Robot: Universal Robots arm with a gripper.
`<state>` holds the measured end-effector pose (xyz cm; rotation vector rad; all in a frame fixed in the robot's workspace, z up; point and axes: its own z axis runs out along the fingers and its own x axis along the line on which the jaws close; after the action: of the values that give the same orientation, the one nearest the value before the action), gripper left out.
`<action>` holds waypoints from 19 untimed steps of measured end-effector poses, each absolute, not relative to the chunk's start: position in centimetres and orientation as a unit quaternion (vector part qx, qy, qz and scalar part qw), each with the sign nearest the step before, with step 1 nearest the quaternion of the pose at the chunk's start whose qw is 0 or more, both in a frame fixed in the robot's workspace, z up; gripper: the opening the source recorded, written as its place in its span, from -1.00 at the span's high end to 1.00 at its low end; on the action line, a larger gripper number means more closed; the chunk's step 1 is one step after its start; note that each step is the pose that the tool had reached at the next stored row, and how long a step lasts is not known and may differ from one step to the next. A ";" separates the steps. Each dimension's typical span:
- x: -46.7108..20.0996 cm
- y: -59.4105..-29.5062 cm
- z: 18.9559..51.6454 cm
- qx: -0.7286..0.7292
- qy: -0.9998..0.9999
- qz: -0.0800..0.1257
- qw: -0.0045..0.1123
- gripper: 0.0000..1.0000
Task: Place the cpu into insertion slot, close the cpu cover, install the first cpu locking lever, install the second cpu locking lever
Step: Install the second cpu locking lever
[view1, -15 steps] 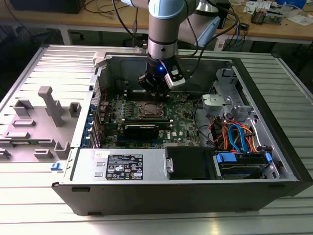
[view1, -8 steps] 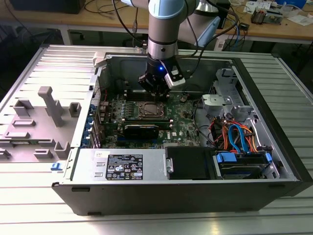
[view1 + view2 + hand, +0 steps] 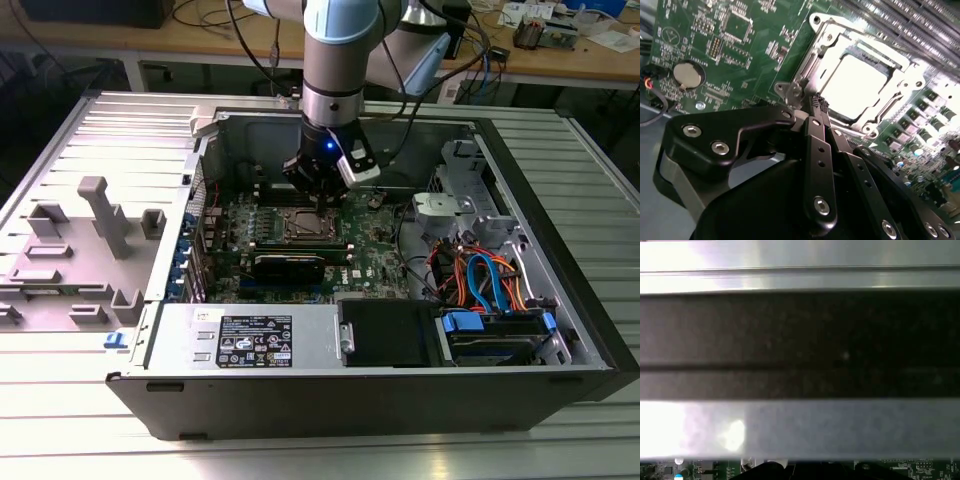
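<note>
Black gripper of mine, fingers pressed together and holding nothing, hangs just beside the insertion slot on the green motherboard, where the cpu sits under the lowered cpu cover.

A robotics or electronics lab: an opened computer case lies on a slatted metal bench, with a wooden desk strewn with cables and parts at twelve o'clock.

Motherboard green; cpu bright silver; cpu cover silvery; hand black.
</note>
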<state>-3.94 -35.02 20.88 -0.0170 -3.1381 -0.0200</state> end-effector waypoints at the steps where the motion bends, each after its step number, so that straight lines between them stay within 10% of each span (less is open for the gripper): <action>1: -3.9 -35.1 20.9 -0.005 -1.000 -0.006 0.002 0.79; 19: -3.9 -36.9 21.9 -0.005 -1.000 -0.006 0.002 0.79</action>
<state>-3.86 -36.89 21.92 -0.0171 -3.1373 -0.0194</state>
